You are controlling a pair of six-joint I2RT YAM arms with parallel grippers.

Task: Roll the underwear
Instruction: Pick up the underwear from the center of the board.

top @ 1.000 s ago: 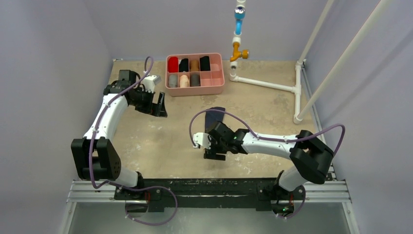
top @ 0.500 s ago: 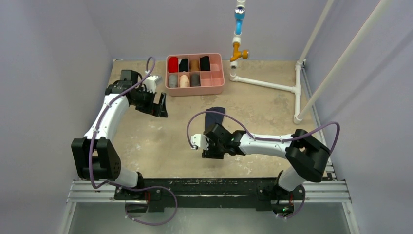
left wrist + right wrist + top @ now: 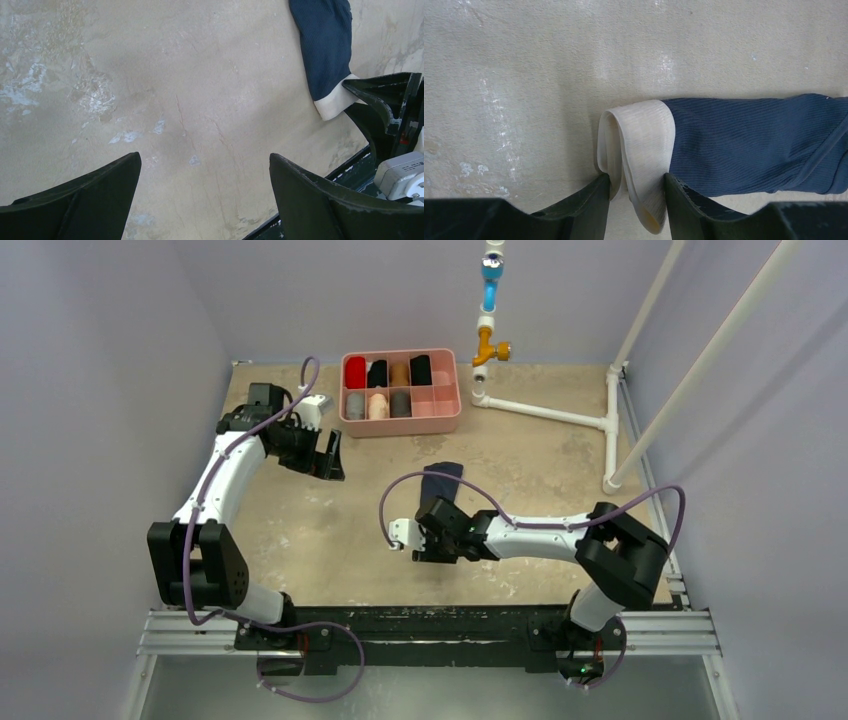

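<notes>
Now right claw (image 3: 636, 182) pinches cream band (image 3: 644, 135) of underwear (image 3: 749, 145); left claw (image 3: 204, 159) wide apart.

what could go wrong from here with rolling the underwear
The right tool pinches only the doubled cream band at one end of the underwear, so the fold may slip out. The navy part lies unheld, and the left tool hangs open away from it, so the cloth may drag rather than roll.

In the last 1 second the right gripper (image 3: 636, 182) has barely moved in the top view (its elbow (image 3: 615, 545) shifting toward 9 o'clock), and its jaws have narrowed onto the folded cream band (image 3: 644, 135) of the underwear (image 3: 749, 145).
</notes>
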